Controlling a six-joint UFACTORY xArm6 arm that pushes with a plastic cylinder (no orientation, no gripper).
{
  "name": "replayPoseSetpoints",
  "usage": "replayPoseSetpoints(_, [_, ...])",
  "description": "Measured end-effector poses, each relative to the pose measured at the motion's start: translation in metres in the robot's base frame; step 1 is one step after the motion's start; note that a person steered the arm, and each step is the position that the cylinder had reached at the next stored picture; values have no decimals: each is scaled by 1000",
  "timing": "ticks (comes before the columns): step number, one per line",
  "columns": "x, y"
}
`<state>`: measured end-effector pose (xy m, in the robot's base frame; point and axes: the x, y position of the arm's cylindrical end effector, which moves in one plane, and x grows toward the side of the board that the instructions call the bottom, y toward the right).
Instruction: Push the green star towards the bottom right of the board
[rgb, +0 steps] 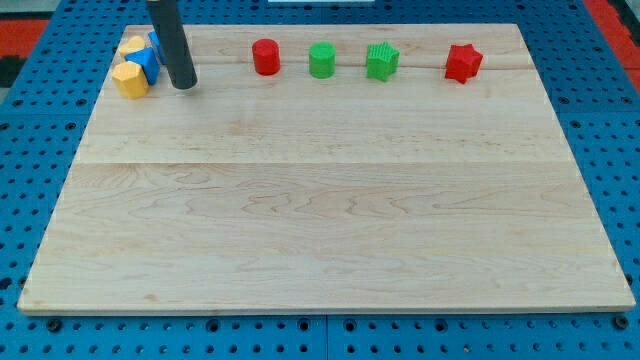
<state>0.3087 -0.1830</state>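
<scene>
The green star (382, 61) lies near the view's top edge of the wooden board (320, 200), right of centre. A green cylinder (321, 60) sits just to its left and a red star (462, 62) to its right. My tip (184, 86) rests on the board at the view's top left, far to the left of the green star and apart from it. It stands just right of a cluster of yellow and blue blocks.
A red cylinder (265, 56) sits left of the green cylinder. At the top left corner are a yellow hexagonal block (130, 79), a blue block (150, 62) and another yellow block (132, 45). A blue perforated table surrounds the board.
</scene>
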Motion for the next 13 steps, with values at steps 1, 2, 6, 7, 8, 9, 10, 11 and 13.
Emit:
replayPoseSetpoints(1, [0, -14])
replayPoseSetpoints(2, [0, -31])
replayPoseSetpoints(6, [-13, -26])
replayPoseSetpoints(7, [-28, 28])
replayPoseSetpoints(8, [-52, 46])
replayPoseSetpoints(9, [-63, 82])
replayPoseSetpoints(10, [-63, 152])
replayPoseSetpoints(11, [-64, 198])
replayPoseSetpoints(13, [-57, 222])
